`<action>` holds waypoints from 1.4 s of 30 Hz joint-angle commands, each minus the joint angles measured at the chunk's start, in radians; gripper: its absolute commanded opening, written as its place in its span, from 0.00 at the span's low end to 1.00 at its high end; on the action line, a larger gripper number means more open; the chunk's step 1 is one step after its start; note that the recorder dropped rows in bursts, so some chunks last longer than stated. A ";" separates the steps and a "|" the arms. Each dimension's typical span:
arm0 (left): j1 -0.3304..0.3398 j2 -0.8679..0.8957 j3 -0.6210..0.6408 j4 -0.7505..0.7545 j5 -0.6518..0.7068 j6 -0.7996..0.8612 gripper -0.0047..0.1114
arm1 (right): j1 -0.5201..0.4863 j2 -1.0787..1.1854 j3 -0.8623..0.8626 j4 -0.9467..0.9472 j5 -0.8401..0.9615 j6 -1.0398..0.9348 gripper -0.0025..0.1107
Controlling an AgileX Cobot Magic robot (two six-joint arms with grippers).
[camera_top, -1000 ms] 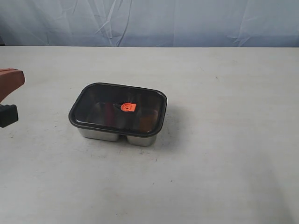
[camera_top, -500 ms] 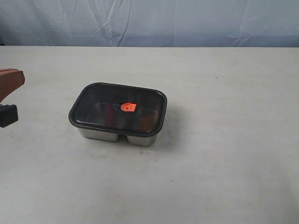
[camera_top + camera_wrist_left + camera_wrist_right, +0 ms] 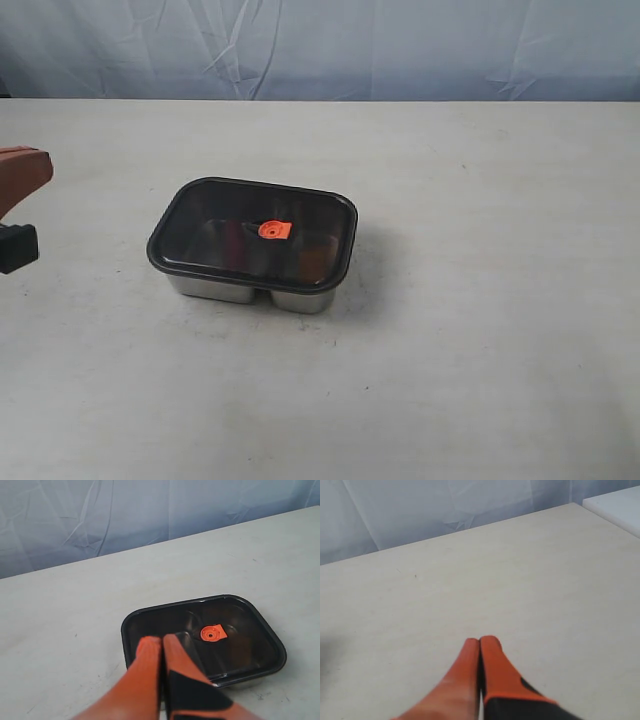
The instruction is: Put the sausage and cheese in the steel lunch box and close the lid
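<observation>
The steel lunch box stands on the table left of centre, covered by the dark translucent lid with its orange-red valve in the middle. The lid and valve also show in the left wrist view. The sausage and the cheese cannot be made out through the dark lid. My left gripper is shut and empty, raised short of the box; its orange tip shows at the exterior view's left edge. My right gripper is shut and empty over bare table, outside the exterior view.
A pale blue cloth backdrop hangs behind the white table. A white surface shows at the corner of the right wrist view.
</observation>
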 commanded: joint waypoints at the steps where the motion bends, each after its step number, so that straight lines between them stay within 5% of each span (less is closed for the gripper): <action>1: -0.002 -0.023 0.022 0.013 -0.036 -0.002 0.04 | -0.005 -0.007 0.005 -0.007 -0.012 0.001 0.02; 12: 0.014 -0.501 0.281 0.410 -0.046 0.021 0.04 | -0.005 -0.007 0.005 -0.010 -0.013 0.001 0.02; 18: 0.178 -0.720 0.398 0.442 -0.046 -0.380 0.04 | -0.005 -0.007 0.005 -0.010 -0.013 0.001 0.02; 21: 0.248 -0.728 0.444 0.455 -0.034 -0.523 0.04 | -0.005 -0.007 0.005 -0.010 -0.013 0.001 0.02; 26: 0.269 -0.728 0.456 0.511 0.069 -0.668 0.04 | -0.005 -0.007 0.005 0.000 -0.012 0.001 0.02; 42: 0.269 -0.728 0.473 0.528 -0.001 -0.682 0.04 | -0.005 -0.007 0.005 0.000 -0.012 0.001 0.02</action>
